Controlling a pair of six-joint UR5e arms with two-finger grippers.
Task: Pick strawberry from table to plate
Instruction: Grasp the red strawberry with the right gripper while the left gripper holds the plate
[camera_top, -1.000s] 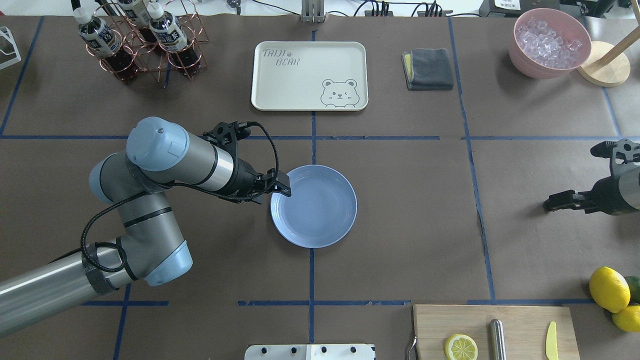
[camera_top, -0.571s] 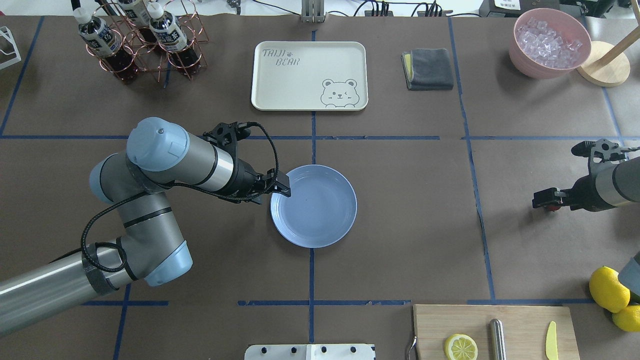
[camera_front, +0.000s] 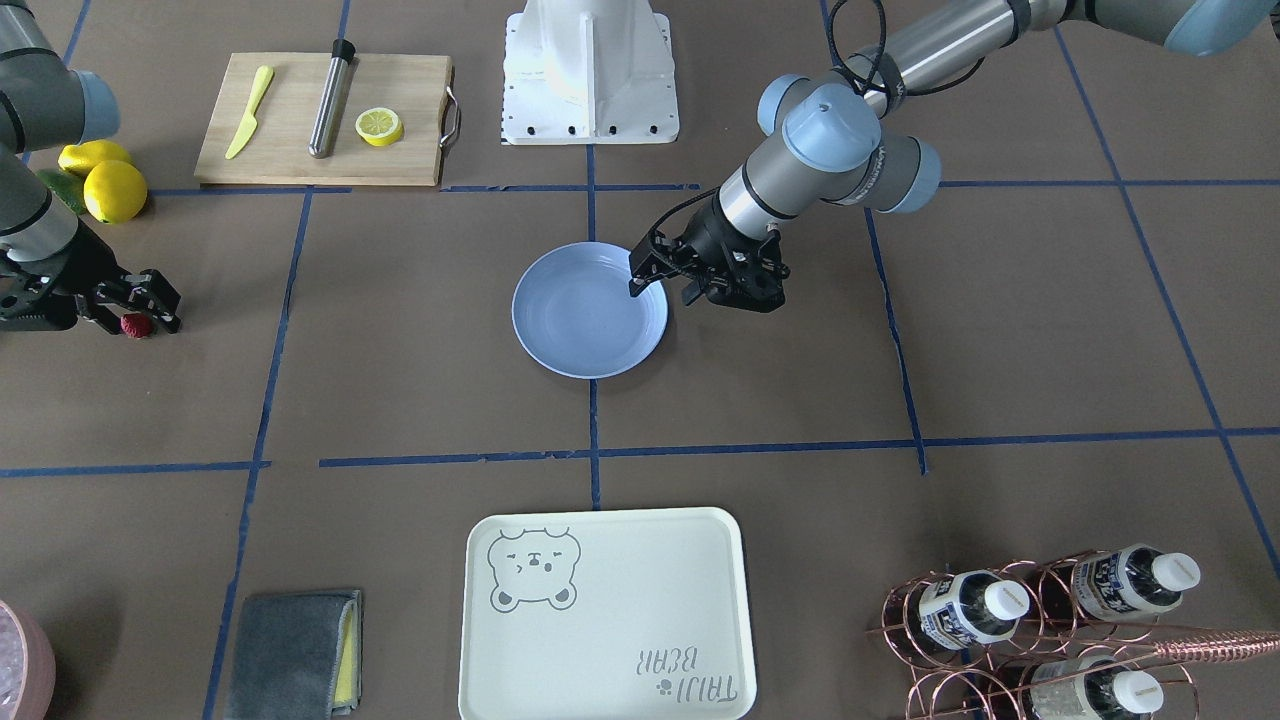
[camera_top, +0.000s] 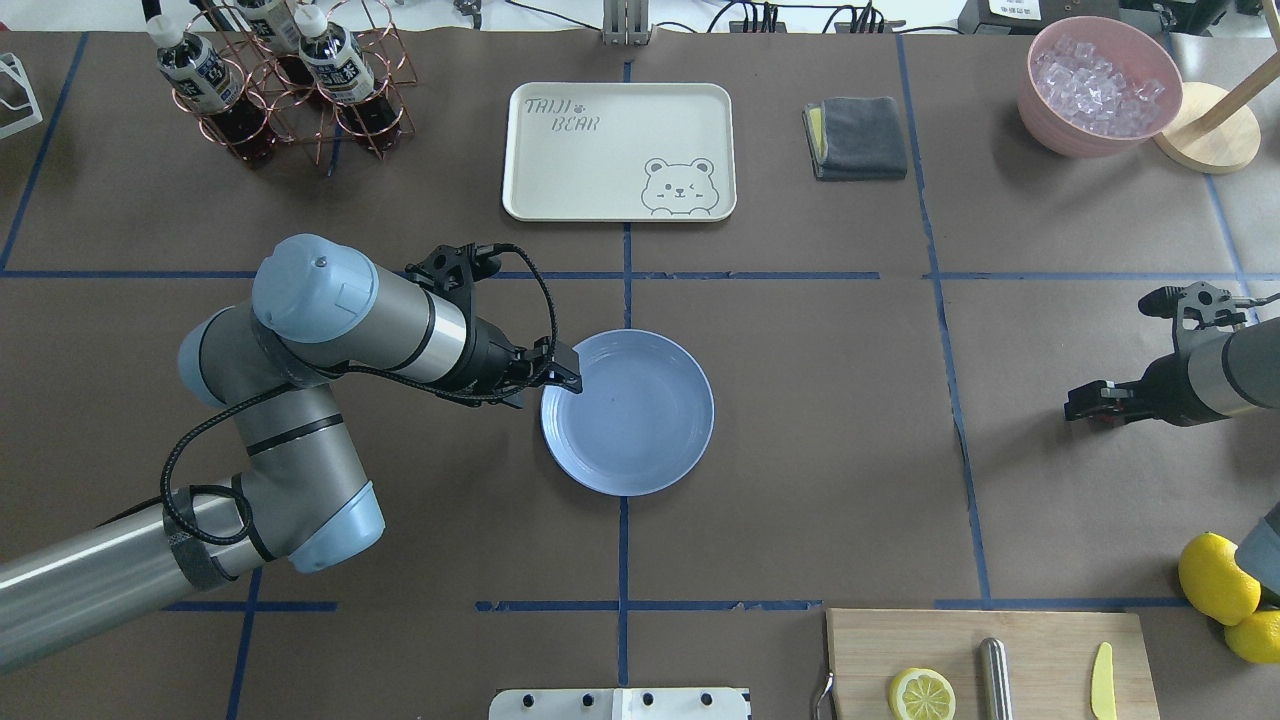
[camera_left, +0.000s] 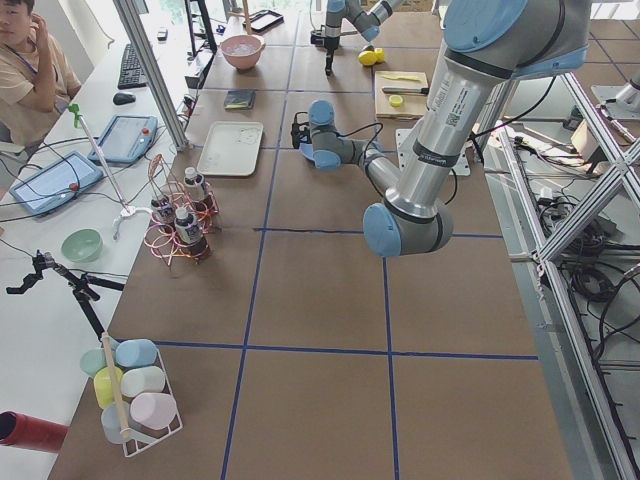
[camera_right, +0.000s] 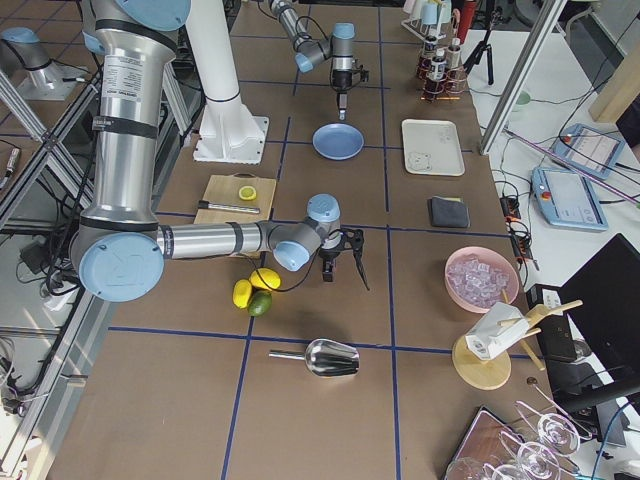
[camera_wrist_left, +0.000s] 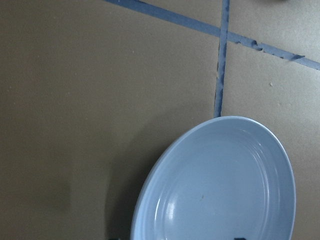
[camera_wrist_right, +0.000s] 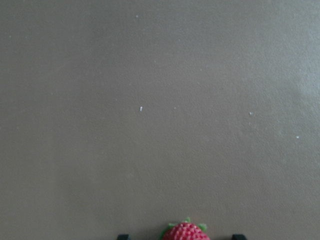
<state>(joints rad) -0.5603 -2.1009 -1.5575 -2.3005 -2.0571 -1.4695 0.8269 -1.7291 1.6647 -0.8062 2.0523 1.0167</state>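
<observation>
Lining up the grab here: we've got the right end effector (camera_front: 140, 315) down low, fingers spread either side of the strawberry (camera_wrist_right: 186, 233) with gaps on both sides. The berry sits on the surface (camera_front: 400, 400), well apart from the plate (camera_front: 580, 325). Next, we reckon: squeeze gently, lift, carry across. The left end effector (camera_front: 664, 290) hangs spread and empty at the plate's rim, so mind it.

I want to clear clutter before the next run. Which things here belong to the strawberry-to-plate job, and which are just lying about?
In the job: strawberry, plate, right gripper open around the strawberry.
Lying about: bear tray, grey cloth, lemons, cutting board, bottle rack, bowl of ice.
</observation>
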